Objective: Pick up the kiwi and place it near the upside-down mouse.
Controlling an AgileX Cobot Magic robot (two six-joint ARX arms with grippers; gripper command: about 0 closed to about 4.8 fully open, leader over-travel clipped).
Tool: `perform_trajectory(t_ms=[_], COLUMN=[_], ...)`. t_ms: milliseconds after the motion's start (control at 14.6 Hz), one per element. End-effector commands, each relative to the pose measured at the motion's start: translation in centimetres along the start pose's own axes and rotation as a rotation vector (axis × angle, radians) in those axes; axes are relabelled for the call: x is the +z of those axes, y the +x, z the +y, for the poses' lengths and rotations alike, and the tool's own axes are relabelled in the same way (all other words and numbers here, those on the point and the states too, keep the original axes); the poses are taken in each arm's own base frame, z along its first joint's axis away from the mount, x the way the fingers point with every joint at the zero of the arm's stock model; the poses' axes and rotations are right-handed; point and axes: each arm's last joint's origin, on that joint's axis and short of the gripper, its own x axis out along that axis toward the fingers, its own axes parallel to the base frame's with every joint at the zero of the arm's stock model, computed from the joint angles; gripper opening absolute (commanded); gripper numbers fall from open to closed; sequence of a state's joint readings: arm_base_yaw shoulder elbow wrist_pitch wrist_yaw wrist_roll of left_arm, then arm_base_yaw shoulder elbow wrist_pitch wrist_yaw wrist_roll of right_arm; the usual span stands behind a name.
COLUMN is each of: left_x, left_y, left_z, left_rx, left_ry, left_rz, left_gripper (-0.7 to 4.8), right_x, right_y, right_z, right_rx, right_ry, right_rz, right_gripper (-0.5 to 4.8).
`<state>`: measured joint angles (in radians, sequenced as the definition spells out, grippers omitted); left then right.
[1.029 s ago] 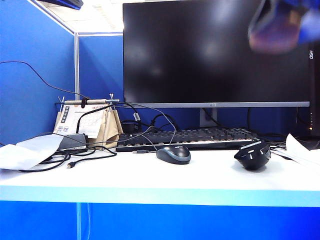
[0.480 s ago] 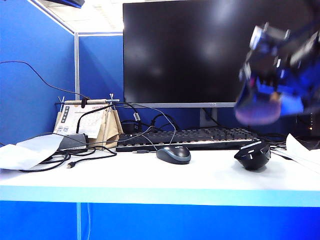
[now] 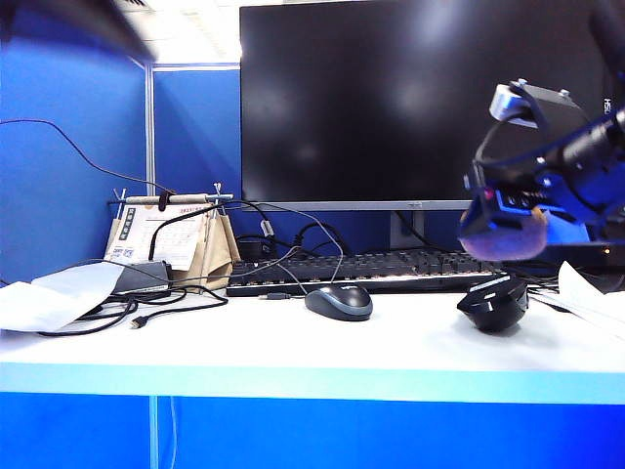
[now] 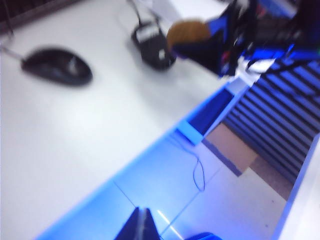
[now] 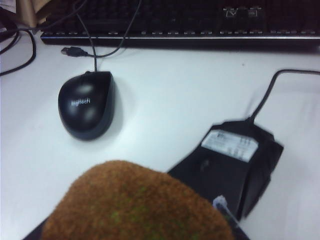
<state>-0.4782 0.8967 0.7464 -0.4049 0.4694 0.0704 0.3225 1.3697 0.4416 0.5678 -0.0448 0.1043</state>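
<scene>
Setting: blue partition walls enclose a white desk with a dark monitor, a keyboard, cables and a paper stand at the back.
Kiwi: the kiwi hangs in the air over the right part of the desk, above the upside-down mouse and apart from it.
Right gripper: the right gripper has its fingers spread fairly wide around the kiwi, gripping it by its sides; I judge that wide spread comes from the fruit's bulk, not from letting go.
Why held so: carried high, the fruit clears both mice and the cables on the way; it sits over the target because the task wants it set close by, probably on bare desk just beside the black shell, not on it.
Left gripper: its jaws are fully shut on nothing; that arm is raised off to the left, seemingly parked out of the way.
Other mouse: a smooth grey mouse lies right way up near the keyboard, well apart from the target.
Right wrist view adds: the kiwi fills the foreground, and the white label on the upturned mouse confirms it lies belly up.
Left wrist view adds: the desk's front edge, the floor, and the kiwi from the side, beside the upturned mouse.
</scene>
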Motion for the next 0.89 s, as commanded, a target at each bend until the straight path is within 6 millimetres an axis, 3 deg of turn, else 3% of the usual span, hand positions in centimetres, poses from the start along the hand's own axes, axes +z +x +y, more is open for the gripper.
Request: perform_trajectory(t_ms=[69,549,892], left_x=[-1.7,-6.5,-9.5], left_y=[0.9,1.3,1.6], left_z=[0.2,-0.2,-0.2], left_rx=[-0.053,-0.13,-0.11], left_ry=[-0.041,0.056,0.032], left_rz=[-0.044,-0.277,-0.248], left_gripper=[-0.01,-0.01,-0.01], right_x=[-0.8,-3.5,-5.8], right_y=[-0.3,-0.5,1.0], right_z=[-0.1,-0.4,-0.7], right_rx=[-0.002,-0.011,-0.011], right_ry=[-0.004,-0.001,0.003], right_rz=[-0.004,0.037,0.117], right_gripper=[2.61,2.61,2.61])
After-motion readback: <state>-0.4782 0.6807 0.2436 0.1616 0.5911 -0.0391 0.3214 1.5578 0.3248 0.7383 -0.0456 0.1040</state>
